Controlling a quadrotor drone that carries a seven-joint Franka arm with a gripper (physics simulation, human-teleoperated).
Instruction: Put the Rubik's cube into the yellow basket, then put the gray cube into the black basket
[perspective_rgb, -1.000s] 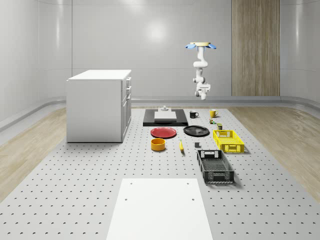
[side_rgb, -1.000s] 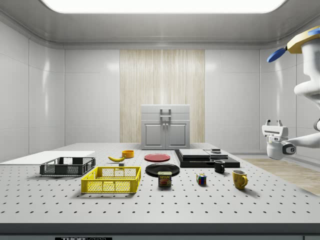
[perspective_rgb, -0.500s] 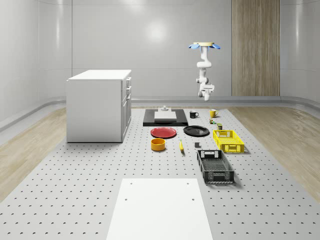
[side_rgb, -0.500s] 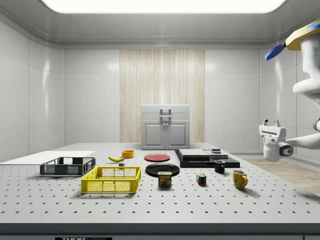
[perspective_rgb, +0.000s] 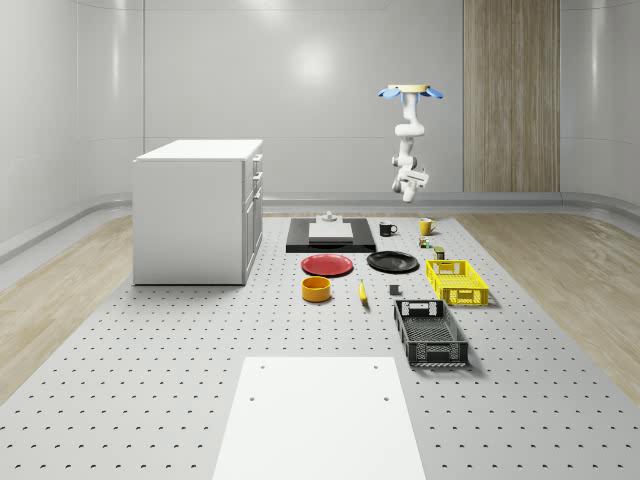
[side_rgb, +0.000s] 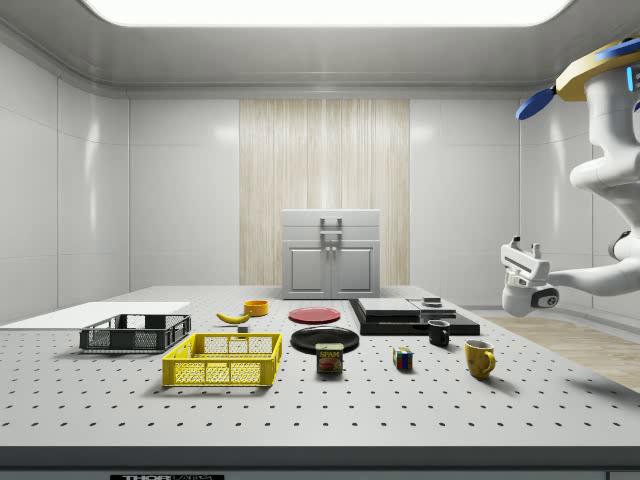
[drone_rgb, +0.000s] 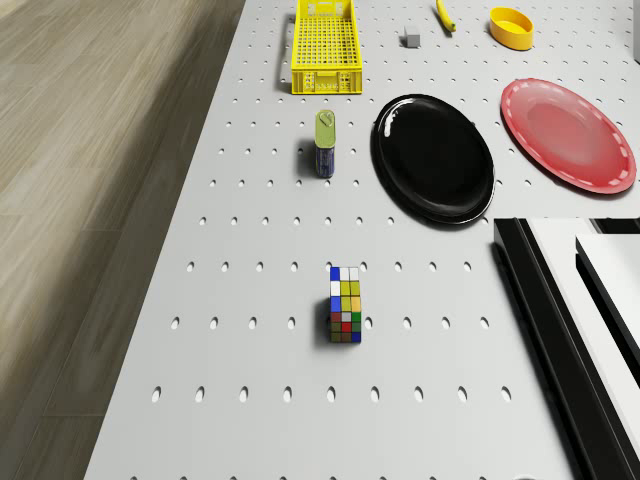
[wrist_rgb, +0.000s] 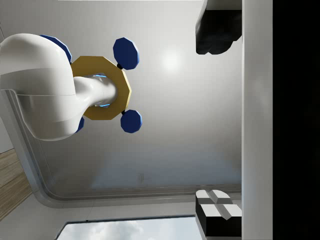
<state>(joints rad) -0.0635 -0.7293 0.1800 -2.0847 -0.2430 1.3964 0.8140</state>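
The small tin can (side_rgb: 329, 358) is reading "SPAM". The drone (perspective_rgb: 408, 92) is hovering above the perforated table's (perspective_rgb: 200, 340) far end, arm bent, fingers-up white gripper (side_rgb: 523, 249) gaping open, holding nothing.

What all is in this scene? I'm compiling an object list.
Yellow mesh basket: one, whole-scene view's right, on the perforated table.
Black mesh basket: one, nearer than the yellow.
Multicoloured Rubik's cube: one, far end.
Small gray cube: one, at the black basket's far end.
Tin can: one, beside the black plate.
Round plates: two, black and red.
Mugs: two, black and yellow, far end.
Yellow bowl, banana: one each, mid-table.
Black slab bearing white block: one, far end.
White cabinet: one, left.
White sheet: one, near end.
Drone: yellow, blue rotors, hovering over the far end.
Gripper: white, open, empty, pointing upward.
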